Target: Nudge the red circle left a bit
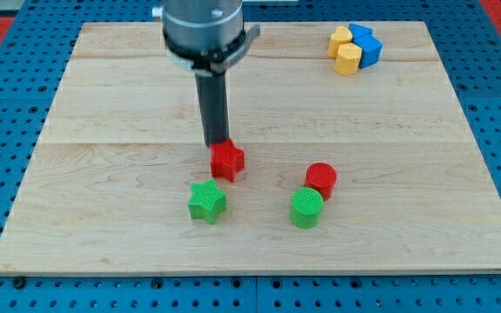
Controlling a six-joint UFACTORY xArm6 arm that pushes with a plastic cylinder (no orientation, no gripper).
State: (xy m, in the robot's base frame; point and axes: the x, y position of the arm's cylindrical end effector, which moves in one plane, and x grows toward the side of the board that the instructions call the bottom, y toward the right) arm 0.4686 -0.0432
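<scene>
My tip [216, 144] rests at the upper edge of the red star [228, 160], touching it or so near that I cannot tell the gap. My dark rod [212, 109] rises straight from there toward the view's top, into the grey round housing [203, 30] that carries it. I have no fingers at all, only this rod, so nothing about me is open or closed, and I hold nothing.

The red circle [322, 180], a short cylinder, stands on the bench [103, 174] toward the view's right of the red star and a little lower, well apart from my tip. The red star lies between my tip and nothing else; the red circle is not touched by me.

Just below the red circle, touching it or just beside it, stands the green circle [307, 209], another short cylinder. The green star [207, 201] lies below the red star, slightly toward the view's left, near it but apart.

Far off at the view's top right sits a tight cluster: a yellow block [341, 40], a second yellow block [348, 60] below it, and a blue block [368, 45] pressed against both on their right. Their exact shapes I cannot make out.

The bench is a pale wooden board, and a blue perforated surface [7, 104] surrounds it on all sides.
</scene>
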